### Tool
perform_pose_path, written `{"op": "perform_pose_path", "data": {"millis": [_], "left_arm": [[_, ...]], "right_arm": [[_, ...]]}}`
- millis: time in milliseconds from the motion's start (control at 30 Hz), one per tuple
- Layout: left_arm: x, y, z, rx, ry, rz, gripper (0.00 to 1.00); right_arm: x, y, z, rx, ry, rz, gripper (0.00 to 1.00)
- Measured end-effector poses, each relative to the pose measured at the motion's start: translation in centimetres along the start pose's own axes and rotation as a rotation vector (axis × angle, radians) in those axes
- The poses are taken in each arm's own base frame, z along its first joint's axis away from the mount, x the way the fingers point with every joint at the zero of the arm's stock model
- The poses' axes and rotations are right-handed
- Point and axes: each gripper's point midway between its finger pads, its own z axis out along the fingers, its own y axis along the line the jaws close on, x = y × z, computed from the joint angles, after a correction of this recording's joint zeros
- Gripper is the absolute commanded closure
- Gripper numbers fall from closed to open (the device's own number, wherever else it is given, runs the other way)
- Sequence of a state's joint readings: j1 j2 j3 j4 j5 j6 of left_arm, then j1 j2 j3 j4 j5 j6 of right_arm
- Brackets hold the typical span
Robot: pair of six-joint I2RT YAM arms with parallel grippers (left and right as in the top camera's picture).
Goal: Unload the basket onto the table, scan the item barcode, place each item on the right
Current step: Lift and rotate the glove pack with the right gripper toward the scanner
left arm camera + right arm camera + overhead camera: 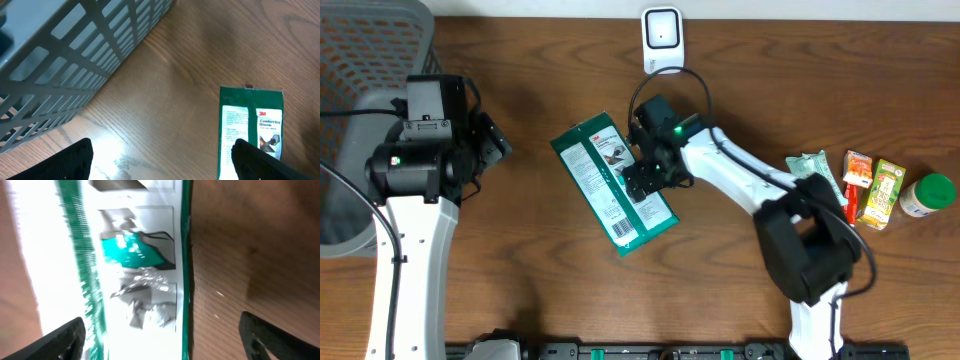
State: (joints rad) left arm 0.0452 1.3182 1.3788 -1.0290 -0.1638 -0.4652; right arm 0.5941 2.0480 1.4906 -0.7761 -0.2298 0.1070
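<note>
- The grey basket (368,60) fills the upper left of the overhead frame.
- Just right of it, my left gripper (162,162) hangs over bare table (530,260), fingers spread wide and holding nothing.
- The glove pack (595,175) lies flat at centre, green-edged, printed side up and turned diagonally. In the left wrist view it sits at lower right, well apart from the basket.
- The white scanner (661,38) stands at top centre, above the pack's upper end.
- My right gripper (162,340) is over the pack's right edge, fingers spread to either side. I cannot tell whether it touches the pack.
- At right, in a row: a pale green pouch (815,165), an orange packet (858,168), a carton (887,195), a green-lidded jar (928,195).
</note>
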Motion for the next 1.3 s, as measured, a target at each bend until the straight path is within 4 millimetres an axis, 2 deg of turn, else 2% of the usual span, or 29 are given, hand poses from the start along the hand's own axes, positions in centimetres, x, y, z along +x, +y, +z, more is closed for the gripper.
{"op": "perform_pose_path", "data": {"millis": [133, 200, 500, 533, 567, 600, 633, 700, 733, 800, 867, 1067, 1167, 1300], "left_arm": [[0.0, 0.0, 0.0, 0.000, 0.000, 0.000, 0.11], [0.0, 0.0, 0.0, 0.000, 0.000, 0.000, 0.11], [-0.7, -0.5, 0.0, 0.021, -0.028, -0.008, 0.11], [-0.7, -0.7, 0.0, 0.031, -0.026, -0.009, 0.03], [-0.5, -0.9, 0.0, 0.046, -0.013, -0.007, 0.15], [-0.2, -1.1, 0.0, 0.059, 0.002, -0.009, 0.43], [0.1, -1.4, -0.1, 0.075, 0.014, -0.010, 0.64], [0.5, -2.1, -0.1, 0.118, 0.041, -0.005, 0.76], [0.9, -2.6, -0.1, 0.143, 0.058, -0.005, 0.79], [2.1, -3.3, 0.2, 0.181, 0.103, 0.002, 0.80], [3.7, -4.0, 0.9, 0.199, 0.155, 0.022, 0.85], [9.3, -6.3, 5.5, 0.198, 0.322, 0.101, 0.89], [10.8, -7.1, 8.0, 0.178, 0.380, 0.120, 0.90], [11.5, -7.7, 10.8, 0.155, 0.413, 0.125, 0.91]], "right_arm": [[-1.5, 0.3, -3.6, -0.020, -0.091, -0.042, 0.01], [-1.9, 0.4, -4.8, -0.053, -0.117, -0.057, 0.01], [-1.9, -0.5, -6.4, -0.258, -0.146, -0.153, 0.01], [-1.9, -0.5, -6.5, -0.267, -0.149, -0.161, 0.01], [-1.8, -0.5, -6.5, -0.274, -0.149, -0.168, 0.01], [-1.7, -0.3, -6.6, -0.284, -0.148, -0.177, 0.01], [-1.7, -0.2, -6.6, -0.290, -0.148, -0.182, 0.01], [-1.6, 0.0, -6.6, -0.301, -0.145, -0.189, 0.02], [-1.5, 0.0, -6.6, -0.305, -0.145, -0.193, 0.01], [-1.4, 0.1, -6.6, -0.310, -0.145, -0.198, 0.07], [-1.4, 0.2, -6.6, -0.315, -0.143, -0.200, 0.04], [-1.2, 0.3, -6.6, -0.322, -0.140, -0.207, 0.04], [-1.2, 0.0, -6.5, -0.303, -0.135, -0.205, 0.01], [-1.1, -0.4, -6.0, -0.290, -0.125, -0.201, 0.03]]}}
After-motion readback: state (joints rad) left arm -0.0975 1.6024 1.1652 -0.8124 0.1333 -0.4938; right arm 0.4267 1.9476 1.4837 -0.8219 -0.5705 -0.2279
